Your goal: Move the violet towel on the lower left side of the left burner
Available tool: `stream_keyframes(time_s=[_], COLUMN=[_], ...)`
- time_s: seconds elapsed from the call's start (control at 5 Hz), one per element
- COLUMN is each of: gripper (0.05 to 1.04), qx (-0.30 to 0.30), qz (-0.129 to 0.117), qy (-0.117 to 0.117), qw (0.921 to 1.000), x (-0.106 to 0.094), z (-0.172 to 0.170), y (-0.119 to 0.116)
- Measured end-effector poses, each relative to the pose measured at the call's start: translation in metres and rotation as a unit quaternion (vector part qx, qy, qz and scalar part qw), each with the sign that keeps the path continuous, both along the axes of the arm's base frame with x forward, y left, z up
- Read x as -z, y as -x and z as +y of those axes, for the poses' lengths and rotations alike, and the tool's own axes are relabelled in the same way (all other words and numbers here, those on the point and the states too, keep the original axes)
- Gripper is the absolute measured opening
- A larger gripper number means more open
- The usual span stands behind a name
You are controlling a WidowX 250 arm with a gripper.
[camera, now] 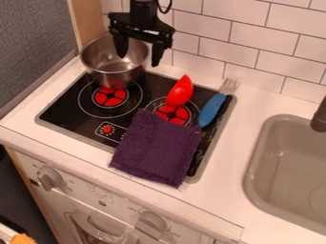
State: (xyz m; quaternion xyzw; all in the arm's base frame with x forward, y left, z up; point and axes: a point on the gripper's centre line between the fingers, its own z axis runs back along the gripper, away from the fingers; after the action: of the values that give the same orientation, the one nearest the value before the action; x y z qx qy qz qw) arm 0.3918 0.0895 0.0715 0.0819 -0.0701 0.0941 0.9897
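Observation:
The black gripper [138, 52] hangs over the metal pot at the back left of the stove, its two fingers spread wide with nothing between them. One finger is above the pot's opening, the other to the right of the pot's rim. A violet towel [157, 148] lies flat over the front right part of the stove, its lower edge on the white counter. It covers the front edge of the right burner [172, 114]. The left burner [110, 96] shows red, with the metal pot [115, 62] over its back part.
A red spoon-like object [181, 90] lies at the right burner's back edge. Beside it, a blue-handled fork [212, 108] lies along the stove's right edge. The grey sink [290, 162] with a dark faucet [320, 116] is at the right. A tiled wall rises behind.

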Motion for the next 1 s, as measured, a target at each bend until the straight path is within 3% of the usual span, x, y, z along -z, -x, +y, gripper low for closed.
stream_keyframes(time_s=[0.2,0.4,0.6,0.8,1.0], gripper=[1.001,1.001,1.001,1.001,1.001], qx=[-0.002,-0.002,0.015,0.031,0.056], qz=[0.019,0.03,0.013,-0.019,-0.006], qy=[0.003,0.005,-0.022,-0.022,0.03], qw=[0.9998,0.9995,0.9996,0.9991,0.998], x=[0.014,0.012,-0.013,-0.042,-0.018], z=[-0.001,-0.011,-0.031,-0.045,-0.062], y=[0.003,0.002,0.008,0.032,0.066])
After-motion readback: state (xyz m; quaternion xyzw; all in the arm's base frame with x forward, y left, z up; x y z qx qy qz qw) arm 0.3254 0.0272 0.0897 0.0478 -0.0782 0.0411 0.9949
